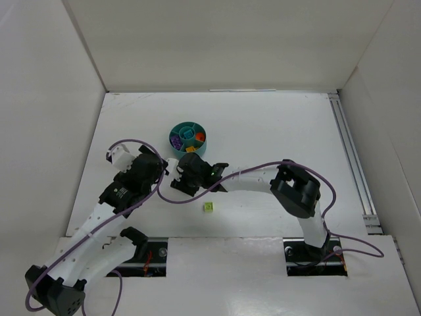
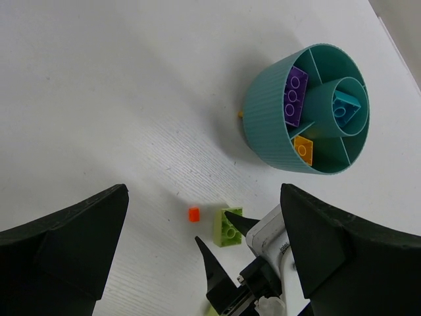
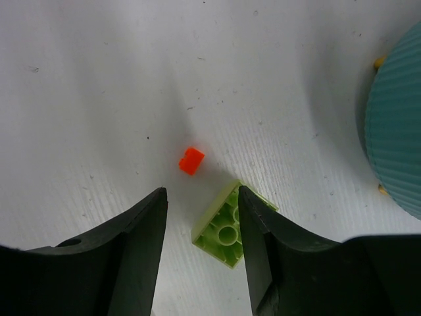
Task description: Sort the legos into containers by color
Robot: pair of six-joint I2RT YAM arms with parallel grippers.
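Observation:
A lime green lego point(image 3: 227, 227) lies studs-down on the table, with a tiny orange-red piece point(image 3: 191, 160) just beyond it. My right gripper point(image 3: 202, 191) hangs over the lime lego, open. Its right finger overlaps the lego's edge and its left finger stands apart from it. In the left wrist view the same lego point(image 2: 228, 227) sits at the right gripper's fingertips point(image 2: 225, 212). The teal dish point(image 2: 263, 118) holds purple legos point(image 2: 295, 95), an orange one point(image 2: 303, 149) and a teal one point(image 2: 343, 105) in its centre well. My left gripper point(image 2: 204, 191) is wide open and empty.
A second lime green lego point(image 1: 208, 207) lies alone nearer the arm bases. A small yellow bit point(image 3: 380, 62) peeks out at the dish's wall point(image 3: 398, 125). White walls enclose the table point(image 1: 276, 131), and a rail point(image 1: 348, 151) runs along its right side.

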